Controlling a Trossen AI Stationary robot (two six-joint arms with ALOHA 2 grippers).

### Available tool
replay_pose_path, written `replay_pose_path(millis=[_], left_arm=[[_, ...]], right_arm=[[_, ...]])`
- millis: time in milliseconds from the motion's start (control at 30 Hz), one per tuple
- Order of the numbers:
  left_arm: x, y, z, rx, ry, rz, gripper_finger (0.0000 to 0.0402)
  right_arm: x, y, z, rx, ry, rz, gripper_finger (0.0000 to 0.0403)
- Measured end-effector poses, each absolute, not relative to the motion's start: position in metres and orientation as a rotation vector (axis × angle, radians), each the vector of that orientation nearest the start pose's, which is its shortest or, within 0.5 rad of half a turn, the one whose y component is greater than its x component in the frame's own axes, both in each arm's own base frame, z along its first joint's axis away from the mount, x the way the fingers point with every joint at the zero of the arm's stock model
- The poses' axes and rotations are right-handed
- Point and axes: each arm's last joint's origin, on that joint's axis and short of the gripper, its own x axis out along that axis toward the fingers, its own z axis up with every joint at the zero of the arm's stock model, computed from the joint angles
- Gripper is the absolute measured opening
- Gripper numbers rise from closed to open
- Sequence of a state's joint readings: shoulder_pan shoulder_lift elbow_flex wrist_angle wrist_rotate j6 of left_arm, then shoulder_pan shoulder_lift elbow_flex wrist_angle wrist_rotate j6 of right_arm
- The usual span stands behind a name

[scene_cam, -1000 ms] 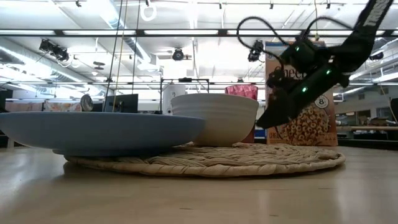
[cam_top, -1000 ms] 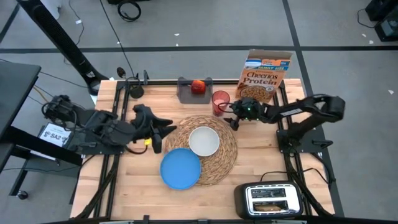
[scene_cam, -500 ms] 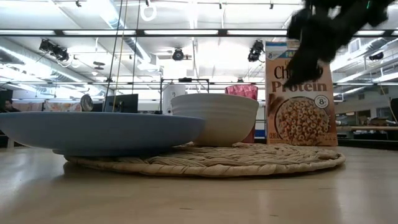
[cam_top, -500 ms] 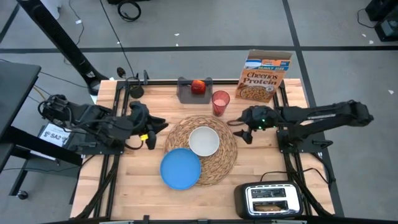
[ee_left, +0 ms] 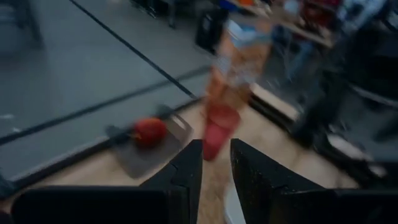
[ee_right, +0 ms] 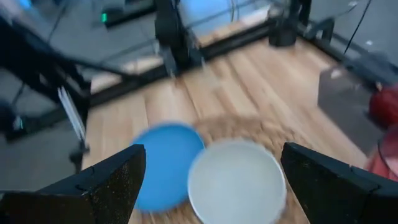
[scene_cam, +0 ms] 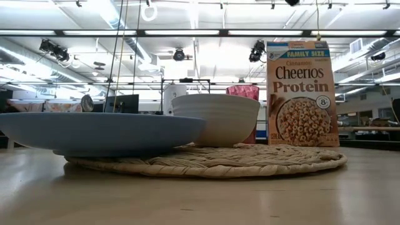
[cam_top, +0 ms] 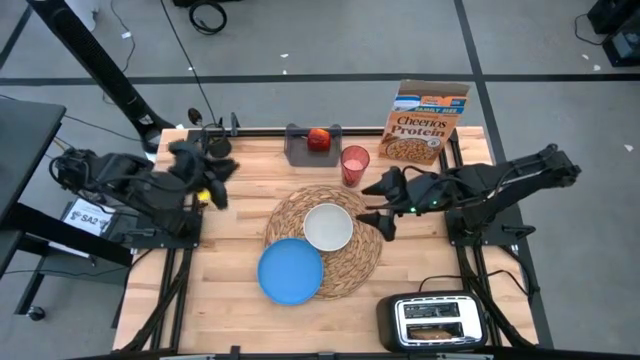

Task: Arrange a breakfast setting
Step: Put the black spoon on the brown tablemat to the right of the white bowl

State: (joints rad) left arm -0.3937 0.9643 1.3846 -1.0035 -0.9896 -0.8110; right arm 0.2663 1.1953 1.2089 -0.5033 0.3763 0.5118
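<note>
High cam overhead; low cam table-level; both see bowl (cam_top: 328, 226).

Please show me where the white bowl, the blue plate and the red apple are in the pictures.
white bowl (cam_top: 328, 227), high view, the middle of its inside.
blue plate (cam_top: 290, 271), high view, the middle of its flat face.
red apple (cam_top: 318, 139), high view, its top.

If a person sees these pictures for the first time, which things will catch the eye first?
First the round woven placemat at the table's middle, with the white bowl on it and the blue plate overlapping its near-left edge. Next, the tall Cheerios Protein box standing at the far right edge, with the red cup to its left. The right gripper hovers open just right of the bowl.
</note>
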Motion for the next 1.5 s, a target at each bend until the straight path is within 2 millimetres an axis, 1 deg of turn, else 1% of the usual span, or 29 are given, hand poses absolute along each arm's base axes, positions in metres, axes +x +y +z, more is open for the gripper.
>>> replay_pose_path(millis=[67,167,300,400,467,600,733,833,900,967,1033,1133,1233,1333,1400,1500], left_arm=[[0.131,-0.024,0.432,-0.395,0.165,0.744,0.0101],[0.124,-0.012,0.435,-0.396,0.135,0.823,0.0132],[0.121,0.012,0.435,-0.434,0.104,0.980,0.0179],[0.120,0.032,0.432,-0.473,0.129,1.081,0.0202],[0.121,0.046,0.429,-0.478,0.171,1.146,0.0208],[0.121,0.075,0.420,-0.450,0.313,1.252,0.0210],[0.117,0.111,0.412,-0.456,0.436,1.334,0.0210],[0.112,0.143,0.402,-0.492,0.539,1.375,0.0211],[0.110,0.165,0.394,-0.528,0.584,1.407,0.0211],[0.113,0.182,0.388,-0.524,0.593,1.416,0.0211],[0.121,0.200,0.382,-0.537,0.581,1.416,0.0211],[0.123,0.226,0.362,-0.585,0.653,1.437,0.0211],[0.125,0.246,0.350,-0.587,0.693,1.468,0.0209],[0.116,0.264,0.332,-0.672,0.757,1.476,0.0204],[0.109,0.274,0.326,-0.736,0.740,1.475,0.0201],[0.092,0.289,0.314,-0.825,0.744,1.500,0.0197]], right_arm=[[0.252,0.059,0.380,0.368,0.375,-0.244,0.0375],[0.262,0.064,0.396,0.388,0.293,-0.261,0.0375],[0.274,0.068,0.414,0.421,0.185,-0.278,0.0375],[0.280,0.069,0.424,0.443,0.120,-0.262,0.0375],[0.282,0.068,0.429,0.455,0.094,-0.257,0.0375],[0.282,0.063,0.431,0.465,0.070,-0.263,0.0375],[0.284,0.056,0.433,0.475,0.073,-0.227,0.0375],[0.287,0.048,0.432,0.472,0.085,-0.180,0.0375],[0.289,0.042,0.433,0.439,0.084,-0.144,0.0375],[0.291,0.034,0.436,0.402,0.066,-0.128,0.0375],[0.291,0.024,0.439,0.374,0.050,-0.102,0.0375],[0.288,0.010,0.444,0.336,0.025,-0.044,0.0375],[0.284,-0.004,0.447,0.321,0.026,0.003,0.0375],[0.280,-0.018,0.449,0.314,0.035,0.040,0.0375],[0.277,-0.027,0.449,0.315,0.042,0.056,0.0375],[0.276,-0.040,0.449,0.317,0.042,0.064,0.0375]])
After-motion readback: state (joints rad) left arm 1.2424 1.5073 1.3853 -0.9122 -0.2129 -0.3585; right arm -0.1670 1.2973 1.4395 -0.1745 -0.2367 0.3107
